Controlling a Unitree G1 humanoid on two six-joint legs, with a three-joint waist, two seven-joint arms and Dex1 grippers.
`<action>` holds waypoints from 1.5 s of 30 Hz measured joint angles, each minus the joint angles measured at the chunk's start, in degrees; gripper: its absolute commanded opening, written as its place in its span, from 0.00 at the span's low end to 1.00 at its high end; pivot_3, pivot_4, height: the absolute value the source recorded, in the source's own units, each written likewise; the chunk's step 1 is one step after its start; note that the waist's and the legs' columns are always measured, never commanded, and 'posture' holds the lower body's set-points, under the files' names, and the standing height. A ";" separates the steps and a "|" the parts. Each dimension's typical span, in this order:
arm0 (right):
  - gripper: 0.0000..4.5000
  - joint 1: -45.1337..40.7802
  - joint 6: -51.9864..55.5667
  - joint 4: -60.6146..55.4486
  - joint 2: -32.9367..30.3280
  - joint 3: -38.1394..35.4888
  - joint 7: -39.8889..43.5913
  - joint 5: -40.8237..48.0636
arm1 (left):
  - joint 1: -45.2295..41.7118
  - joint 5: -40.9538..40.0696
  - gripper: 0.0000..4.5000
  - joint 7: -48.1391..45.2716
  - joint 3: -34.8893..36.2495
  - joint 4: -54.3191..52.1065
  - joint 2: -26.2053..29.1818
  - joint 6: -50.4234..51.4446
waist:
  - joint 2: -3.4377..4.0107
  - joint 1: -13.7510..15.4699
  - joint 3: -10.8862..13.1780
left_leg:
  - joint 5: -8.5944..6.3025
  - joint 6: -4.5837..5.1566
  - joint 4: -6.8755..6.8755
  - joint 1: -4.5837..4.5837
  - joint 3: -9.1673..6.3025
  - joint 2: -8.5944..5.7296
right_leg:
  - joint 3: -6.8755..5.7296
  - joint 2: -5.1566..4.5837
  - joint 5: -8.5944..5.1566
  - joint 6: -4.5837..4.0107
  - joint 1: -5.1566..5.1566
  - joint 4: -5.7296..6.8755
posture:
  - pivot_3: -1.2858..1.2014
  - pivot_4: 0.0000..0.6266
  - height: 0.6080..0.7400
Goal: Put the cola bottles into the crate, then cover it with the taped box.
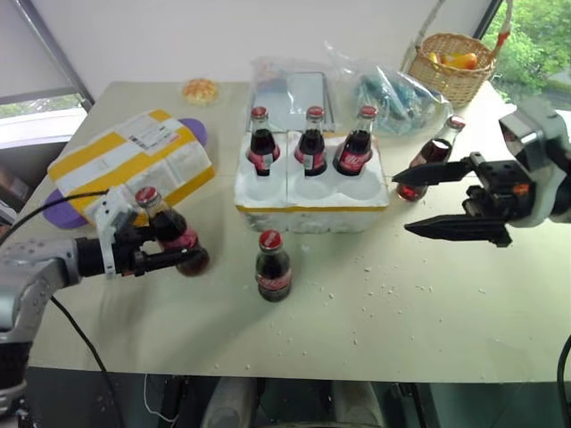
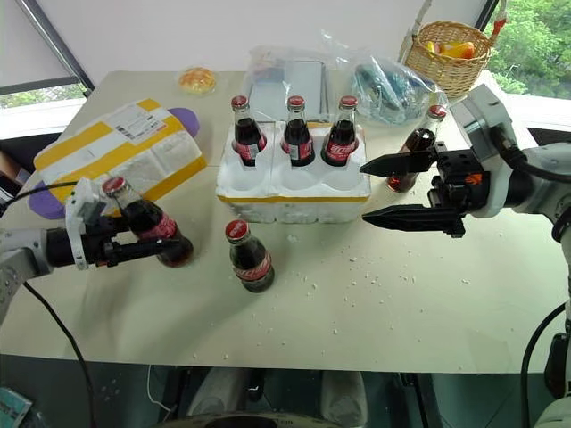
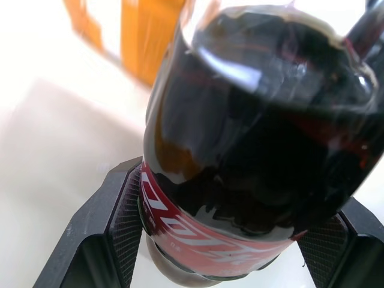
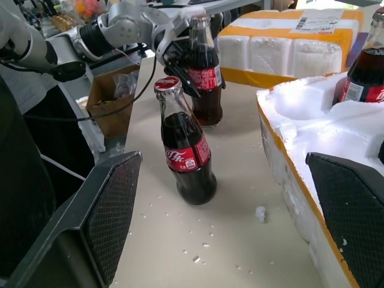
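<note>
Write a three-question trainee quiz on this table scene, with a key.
1. How many cola bottles stand in the crate?
2. True or false: the right gripper holds a bottle.
3. The left gripper's bottle is: A) upright B) tilted C) lying flat.

Key:
1. Three, all in the far row; the near wells are empty.
2. False; its fingers are spread apart with nothing between them.
3. B.
</note>
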 measured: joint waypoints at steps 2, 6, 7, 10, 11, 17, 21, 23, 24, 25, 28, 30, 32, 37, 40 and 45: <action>1.00 0.76 -0.01 -0.41 0.77 0.05 -0.49 0.00 | -6.14 -2.22 0.63 -0.84 -0.08 0.23 2.09 2.99 | -0.20 0.00 0.11 | 0.00 0.00 0.02 -0.02 -0.01 -0.01 | 0.00 0.02 0.04 0.07 0.00 0.00 | 0.52 0.24 0.98; 1.00 2.26 -0.18 -1.59 1.51 -0.05 -1.38 0.07 | -19.00 -3.82 0.63 -2.85 -2.65 2.64 2.87 6.00 | -0.24 0.01 0.12 | 0.00 0.00 0.00 -0.03 -0.01 -0.05 | 0.00 0.02 0.08 0.15 0.03 -0.05 | 0.52 0.24 0.98; 1.00 2.71 -0.25 -2.08 1.97 -0.06 -1.64 0.11 | -22.03 -3.85 0.63 -3.18 -3.67 3.49 2.69 6.58 | -0.25 -0.04 0.13 | 0.00 0.00 -0.02 -0.03 0.00 -0.05 | 0.00 0.02 0.09 0.19 0.02 -0.08 | 0.52 0.24 0.98; 1.00 4.30 -0.85 -2.38 3.24 -0.22 -2.29 0.11 | -33.11 -2.69 0.63 -5.15 -9.15 10.13 -0.95 6.91 | -0.30 -0.04 0.16 | 0.01 0.02 0.02 -0.04 0.00 -0.06 | 0.00 0.04 0.11 0.23 0.05 -0.07 | 0.52 0.24 0.98; 1.00 4.90 -1.10 -2.44 3.30 -0.32 -2.39 0.08 | -35.81 -1.64 0.63 -5.97 -11.06 12.33 -2.17 6.42 | -0.30 -0.03 0.16 | 0.01 0.02 0.04 -0.03 0.00 -0.07 | 0.00 0.04 0.12 0.25 0.07 -0.07 | 0.52 0.24 0.98; 1.00 9.34 -2.23 -3.56 4.17 -2.50 -3.85 0.17 | -46.46 8.79 0.63 -11.48 -20.74 30.59 -10.56 -1.88 | -0.36 -0.18 0.19 | 0.01 0.04 0.03 -0.05 0.03 -0.07 | 0.04 0.06 0.15 0.29 0.03 -0.06 | 0.52 0.24 0.98; 1.00 12.24 -2.36 -5.81 4.72 -4.35 -5.61 1.43 | -50.13 14.77 0.63 -15.13 -24.29 40.25 -14.70 -8.64 | -0.42 -0.35 0.22 | -0.03 0.10 0.05 -0.13 0.04 -0.08 | 0.05 0.03 0.17 0.32 -0.04 -0.07 | 0.52 0.24 0.98; 1.00 13.88 -2.42 -6.87 4.90 -5.60 -6.66 1.96 | -52.06 17.09 0.63 -16.81 -24.78 45.16 -17.22 -11.38 | -0.44 -0.12 0.24 | -0.03 0.11 0.05 -0.19 0.03 -0.09 | 0.04 0.03 0.18 0.33 -0.06 -0.07 | 0.52 0.24 0.98; 1.00 14.54 -2.45 -7.35 5.06 -6.06 -7.14 2.11 | -52.76 17.97 0.63 -17.28 -24.84 47.03 -18.24 -12.58 | -0.45 -0.03 0.24 | -0.03 0.11 0.07 -0.21 0.02 -0.10 | 0.04 0.02 0.18 0.34 -0.06 -0.07 | 0.52 0.24 0.98; 1.00 15.02 -2.50 -7.80 5.22 -6.41 -7.62 2.21 | -53.28 18.98 0.63 -17.78 -24.87 48.72 -19.16 -13.87 | -0.45 -0.01 0.24 | -0.03 0.12 0.08 -0.24 0.02 -0.11 | 0.04 0.01 0.19 0.36 -0.07 -0.08 | 0.52 0.24 0.98; 1.00 16.51 -2.51 -8.54 5.36 -7.09 -8.88 2.43 | -53.66 21.72 0.63 -19.37 -25.25 51.91 -20.73 -16.65 | -0.46 -0.23 0.25 | -0.03 0.12 0.12 -0.29 0.03 -0.13 | 0.05 -0.01 0.23 0.43 -0.10 -0.11 | 0.52 0.24 0.98; 1.00 16.88 -2.52 -8.69 5.40 -7.32 -9.38 2.75 | -53.63 23.75 0.63 -21.05 -26.41 52.46 -20.71 -18.08 | -0.47 -0.31 0.26 | -0.03 0.12 0.12 -0.31 0.03 -0.12 | 0.05 0.00 0.23 0.43 -0.13 -0.09 | 0.52 0.24 0.98; 1.00 16.90 -2.68 -8.72 5.46 -7.38 -9.78 2.88 | -53.54 25.12 0.74 -22.79 -26.86 52.42 -20.69 -19.63 | -0.48 -0.24 0.26 | -0.03 0.12 0.13 -0.31 0.02 -0.12 | 0.04 0.00 0.24 0.43 -0.13 -0.09 | 0.52 0.24 0.98; 1.00 16.78 -3.43 -8.70 5.74 -7.09 -10.17 2.79 | -53.27 26.35 0.98 -25.11 -26.60 51.92 -19.61 -20.93 | -0.47 -0.27 0.26 | -0.03 0.12 0.14 -0.30 0.01 -0.12 | 0.04 0.00 0.24 0.43 -0.12 -0.07 | 0.52 0.24 0.98; 1.00 16.21 -4.05 -8.56 5.97 -6.04 -10.17 2.52 | -52.23 26.55 0.98 -25.15 -26.42 51.10 -19.10 -20.91 | -0.47 -0.17 0.26 | -0.03 0.12 0.21 -0.30 0.00 -0.12 | 0.05 0.00 0.25 0.45 -0.09 -0.06 | 0.52 0.24 0.98; 1.00 13.39 -6.72 -7.19 7.40 -2.95 -10.21 -0.23 | -48.21 26.19 0.98 -23.91 -24.18 45.70 -17.59 -20.06 | -0.48 -0.31 0.26 | -0.03 0.12 0.38 -0.34 -0.03 -0.11 | 0.05 0.03 0.29 0.49 -0.08 -0.03 | 0.52 0.24 0.98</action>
